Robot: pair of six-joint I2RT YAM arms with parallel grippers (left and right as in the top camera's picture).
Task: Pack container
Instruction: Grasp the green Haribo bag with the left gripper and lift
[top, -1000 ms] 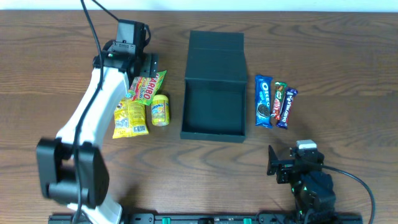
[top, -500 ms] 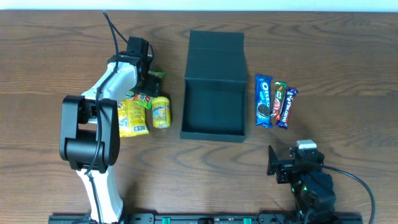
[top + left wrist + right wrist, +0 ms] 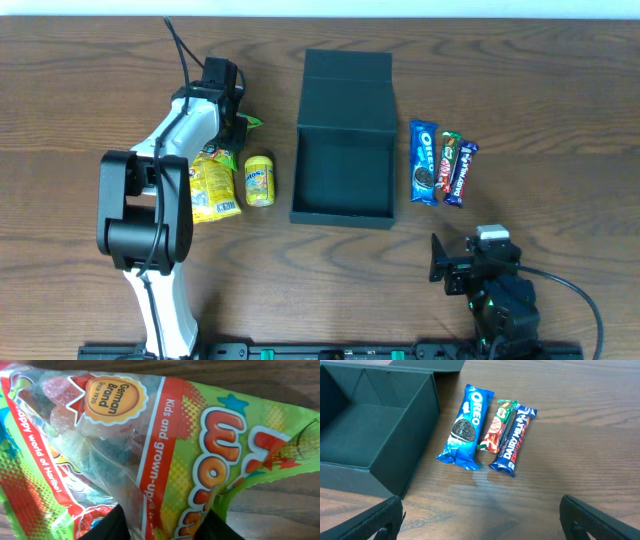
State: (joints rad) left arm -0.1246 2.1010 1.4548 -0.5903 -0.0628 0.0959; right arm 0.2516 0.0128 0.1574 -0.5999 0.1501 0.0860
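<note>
The dark teal container (image 3: 345, 216) stands open at mid-table, its lid folded back and its inside bare; its near corner fills the left of the right wrist view (image 3: 370, 435). My left gripper (image 3: 234, 133) is down on a green and red Haribo gummy bag (image 3: 150, 445). The bag is pinched between the two black fingers (image 3: 114, 525) of that gripper (image 3: 167, 522). From overhead only two green parts of the bag (image 3: 250, 123) show. My right gripper (image 3: 438, 262) rests open near the front edge, nothing between its jaws (image 3: 480, 520).
A yellow snack packet (image 3: 212, 185) and a small yellow tub (image 3: 259, 178) lie left of the container. On its right lie an Oreo pack (image 3: 464, 427), a red and green bar (image 3: 496, 430) and a Dairy Milk bar (image 3: 516, 437).
The left arm swung round and lowered onto the gummy bag, and its jaws closed in on it, bunching the bag. The right arm has stayed still.
</note>
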